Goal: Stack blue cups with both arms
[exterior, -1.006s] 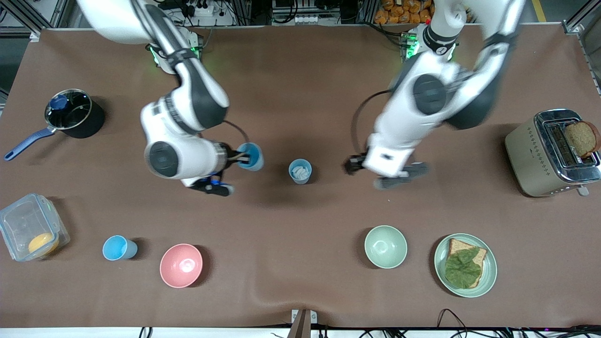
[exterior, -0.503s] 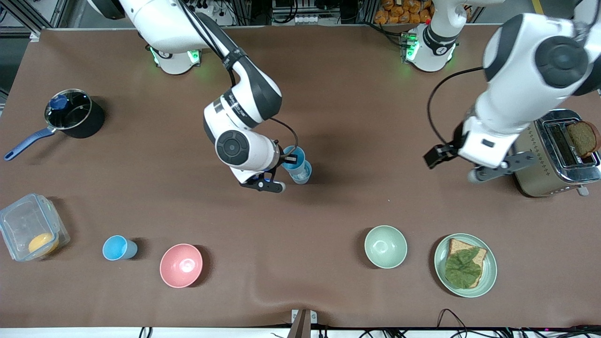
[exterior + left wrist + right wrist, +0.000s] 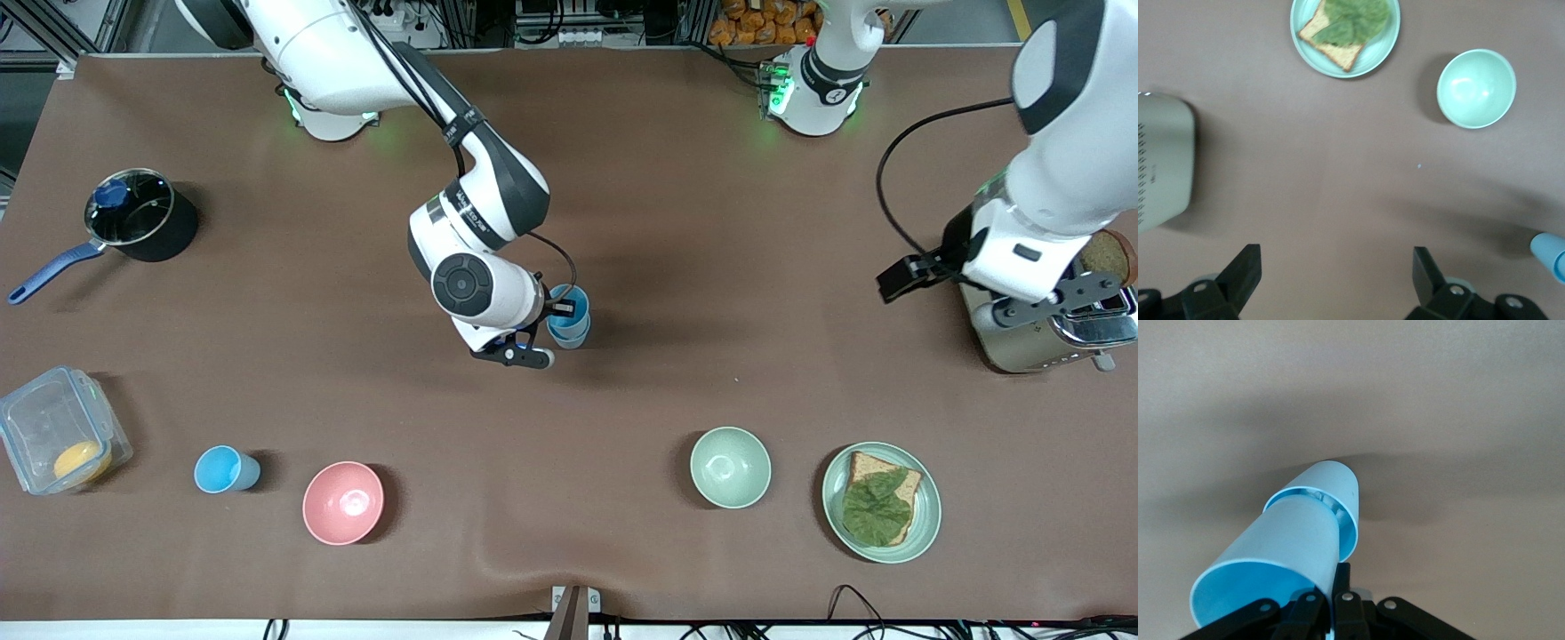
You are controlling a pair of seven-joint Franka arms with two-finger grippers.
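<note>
My right gripper point(image 3: 558, 308) is shut on the wall of a light-blue cup point(image 3: 570, 303). The cup's base sits tilted inside a second blue cup point(image 3: 572, 336) standing mid-table. The right wrist view shows the held cup point(image 3: 1275, 563) pinched between the fingers of the right gripper point(image 3: 1336, 590), nested into the lower cup point(image 3: 1341, 495). A third blue cup point(image 3: 225, 468) stands nearer the front camera, toward the right arm's end, beside the pink bowl point(image 3: 343, 502). My left gripper point(image 3: 1051, 307) is open and empty high over bare table beside the toaster point(image 3: 1005, 298), its jaws wide apart in the left wrist view point(image 3: 1335, 280).
A pale green bowl point(image 3: 730, 467) and a plate with toast and lettuce point(image 3: 881, 502) sit near the front camera. A black pot point(image 3: 142, 213) and a clear container point(image 3: 58, 442) are toward the right arm's end of the table.
My right gripper carried its blue cup across to the middle cup and lowered it into it. My left arm swung away toward the toaster.
</note>
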